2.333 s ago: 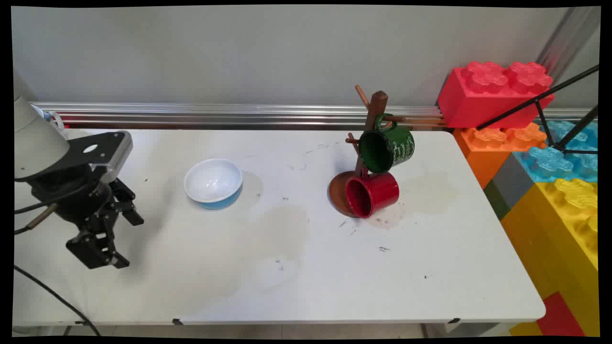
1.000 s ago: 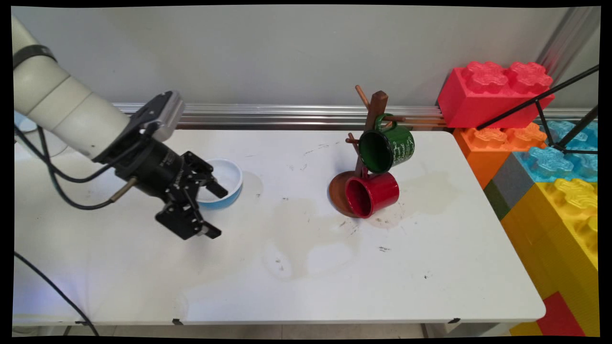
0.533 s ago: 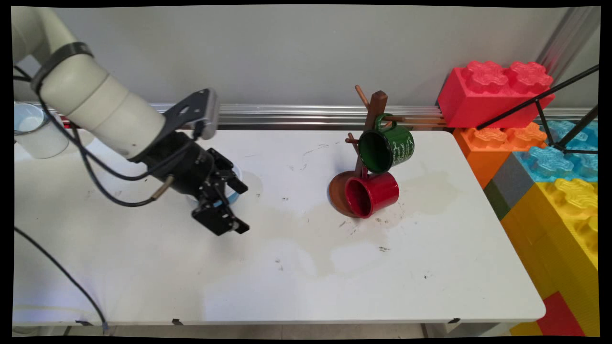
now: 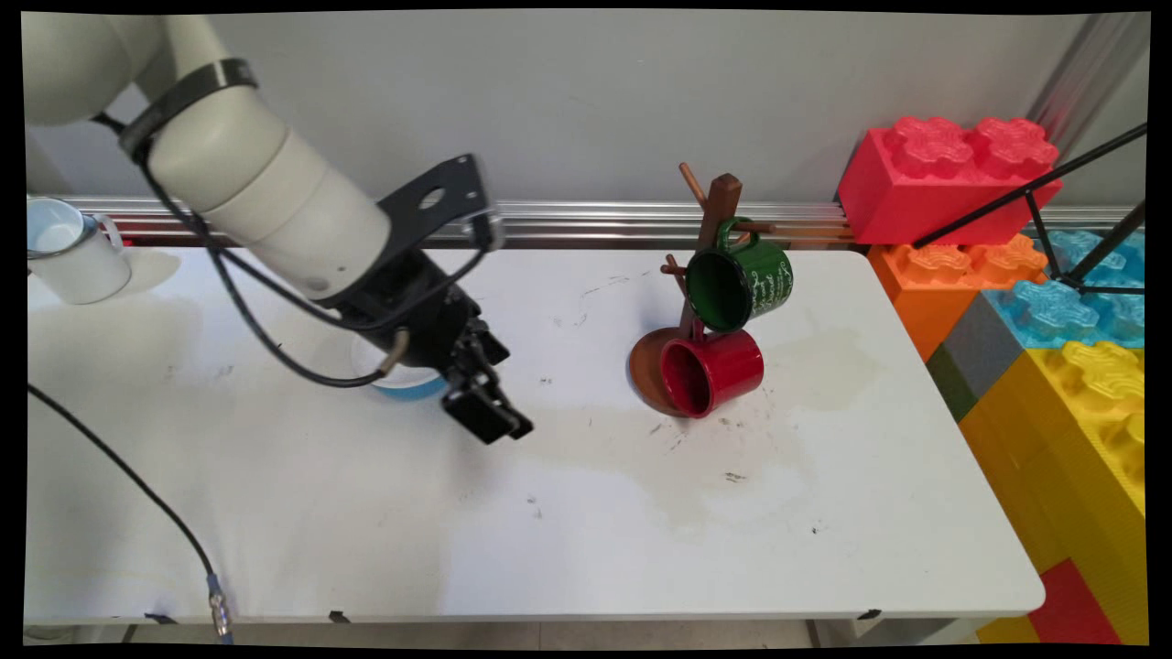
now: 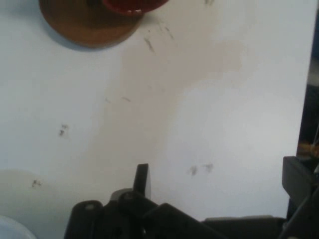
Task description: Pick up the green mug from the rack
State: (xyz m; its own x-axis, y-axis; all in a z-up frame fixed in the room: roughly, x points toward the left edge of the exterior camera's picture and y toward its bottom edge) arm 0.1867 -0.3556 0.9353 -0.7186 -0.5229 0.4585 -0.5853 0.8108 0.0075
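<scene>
The black gripper [image 4: 499,416] hangs empty over the white counter [image 4: 586,513] with its jaws spread apart, just right of the blue-and-white bowl [image 4: 403,383], which the arm partly hides. To its right, well apart, stands the wooden mug tree [image 4: 712,240]: a green mug [image 4: 742,284] hangs from a peg and a red mug [image 4: 712,371] hangs from a lower one above the round base [image 5: 87,25]. A white mug [image 4: 66,252] stands at the counter's far left corner, and large toy bricks [image 4: 1007,275] are stacked beyond the right end.

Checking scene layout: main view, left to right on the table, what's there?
White mug → blue bowl → gripper → red mug → green mug → toy blocks.
</scene>
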